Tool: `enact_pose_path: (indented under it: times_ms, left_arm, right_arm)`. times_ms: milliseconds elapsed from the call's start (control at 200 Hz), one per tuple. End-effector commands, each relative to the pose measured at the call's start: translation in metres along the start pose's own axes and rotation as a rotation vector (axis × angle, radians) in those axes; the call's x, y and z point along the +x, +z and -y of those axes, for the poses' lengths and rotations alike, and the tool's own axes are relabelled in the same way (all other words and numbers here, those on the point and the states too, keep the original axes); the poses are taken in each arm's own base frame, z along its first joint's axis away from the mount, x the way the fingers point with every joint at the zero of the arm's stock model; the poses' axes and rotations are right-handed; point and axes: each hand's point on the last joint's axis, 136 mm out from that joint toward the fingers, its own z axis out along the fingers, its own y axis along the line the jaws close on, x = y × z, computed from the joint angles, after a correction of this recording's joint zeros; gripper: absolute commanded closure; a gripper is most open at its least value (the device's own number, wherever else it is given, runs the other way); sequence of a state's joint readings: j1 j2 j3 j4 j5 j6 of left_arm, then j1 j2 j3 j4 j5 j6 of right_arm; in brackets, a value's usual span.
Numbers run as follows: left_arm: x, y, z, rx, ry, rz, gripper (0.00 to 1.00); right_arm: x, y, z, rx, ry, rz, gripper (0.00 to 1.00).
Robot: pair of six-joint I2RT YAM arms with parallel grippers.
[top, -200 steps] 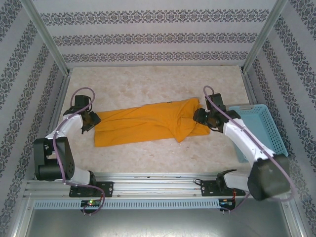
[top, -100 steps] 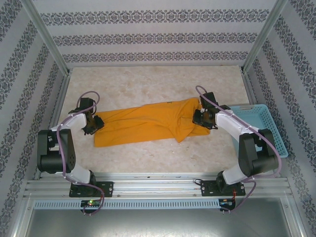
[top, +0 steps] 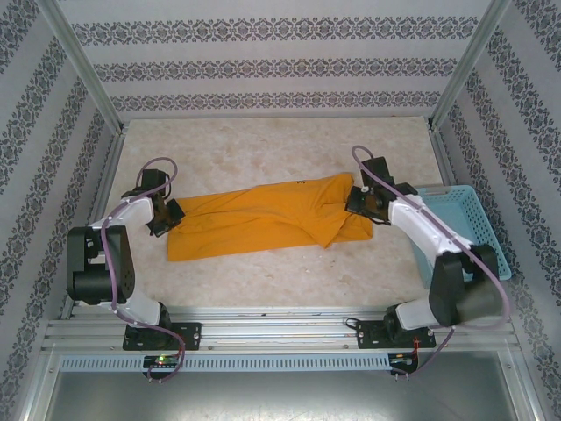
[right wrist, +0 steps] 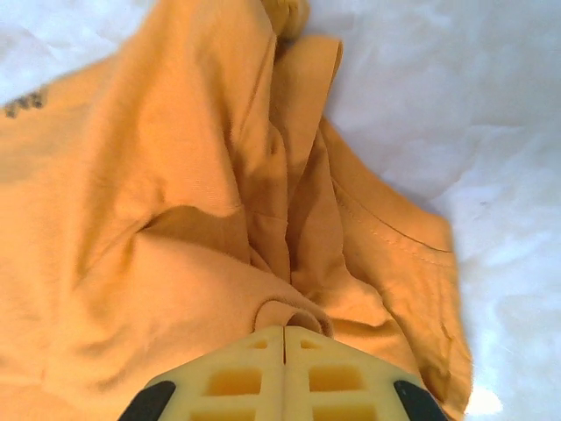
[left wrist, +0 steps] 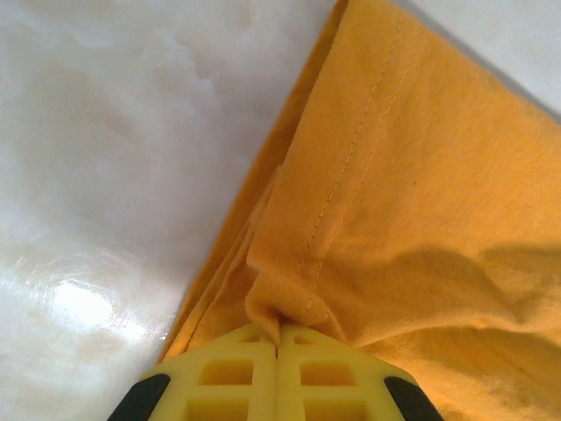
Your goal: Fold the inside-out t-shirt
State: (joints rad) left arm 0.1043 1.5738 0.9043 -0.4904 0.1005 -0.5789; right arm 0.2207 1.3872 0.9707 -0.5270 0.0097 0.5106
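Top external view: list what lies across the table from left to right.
The left gripper pinching the shirt's left end → mustard-orange cloth t-shirt → right gripper pinching its right end → light-blue plastic basket.

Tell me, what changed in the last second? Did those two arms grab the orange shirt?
Yes, both closed on it. The left gripper edged toward the mustard-orange cloth t-shirt and pinched its left hem. The right gripper pinched bunched cloth at its right end, that arm's elbow swinging inward. The t-shirt lies stretched out as before, and the light-blue plastic basket has not moved.
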Motion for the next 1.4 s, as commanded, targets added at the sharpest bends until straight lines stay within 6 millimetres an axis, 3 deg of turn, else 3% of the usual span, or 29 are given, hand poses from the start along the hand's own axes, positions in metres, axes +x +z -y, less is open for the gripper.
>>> enact_pose_path:
  times_ms: [0, 120, 270, 400, 610, 729, 794, 864, 1074, 1199, 1299, 1394]
  left_arm:
    - [0.000, -0.002, 0.000, -0.027, 0.015, -0.010, 1.00]
    - [-0.004, -0.007, 0.002, -0.024, 0.011, 0.001, 1.00]
    - [-0.019, -0.023, 0.013, 0.001, 0.005, 0.042, 1.00]
    - [-0.041, -0.040, 0.026, 0.025, -0.001, 0.085, 1.00]
    - [-0.078, -0.056, 0.044, 0.062, -0.027, 0.136, 1.00]
    - [-0.089, -0.061, 0.044, 0.072, -0.042, 0.160, 1.00]
    - [-0.089, -0.058, 0.040, 0.071, -0.047, 0.163, 1.00]
    - [-0.083, -0.049, 0.036, 0.067, -0.046, 0.147, 1.00]
    - [-0.049, -0.018, 0.013, 0.038, -0.058, 0.085, 1.00]
    - [-0.028, 0.000, -0.007, -0.016, -0.055, 0.045, 1.00]
    - [-0.015, 0.014, -0.014, -0.029, -0.066, 0.003, 1.00]
    - [-0.012, 0.020, -0.014, -0.028, -0.074, -0.010, 1.00]
  right_arm:
    - [0.005, -0.030, 0.007, 0.031, -0.047, 0.046, 1.00]
    - [0.009, -0.050, 0.008, 0.022, -0.058, 0.083, 1.00]
    - [0.000, -0.054, 0.005, 0.007, -0.050, 0.107, 1.00]
    - [-0.034, -0.052, -0.011, -0.025, -0.044, 0.144, 1.00]
    - [-0.110, -0.056, -0.039, -0.040, -0.063, 0.216, 1.00]
    - [-0.123, -0.067, -0.046, -0.051, -0.070, 0.245, 1.00]
    - [-0.112, -0.068, -0.045, -0.049, -0.076, 0.239, 1.00]
    - [-0.088, -0.062, -0.038, -0.032, -0.079, 0.204, 1.00]
    - [0.013, -0.030, 0.003, 0.013, -0.040, 0.038, 1.00]
    - [0.059, -0.006, 0.022, 0.030, 0.002, -0.060, 1.00]
    - [0.072, 0.009, 0.024, 0.029, 0.023, -0.107, 1.00]
    - [0.062, 0.011, 0.022, 0.043, 0.024, -0.097, 1.00]
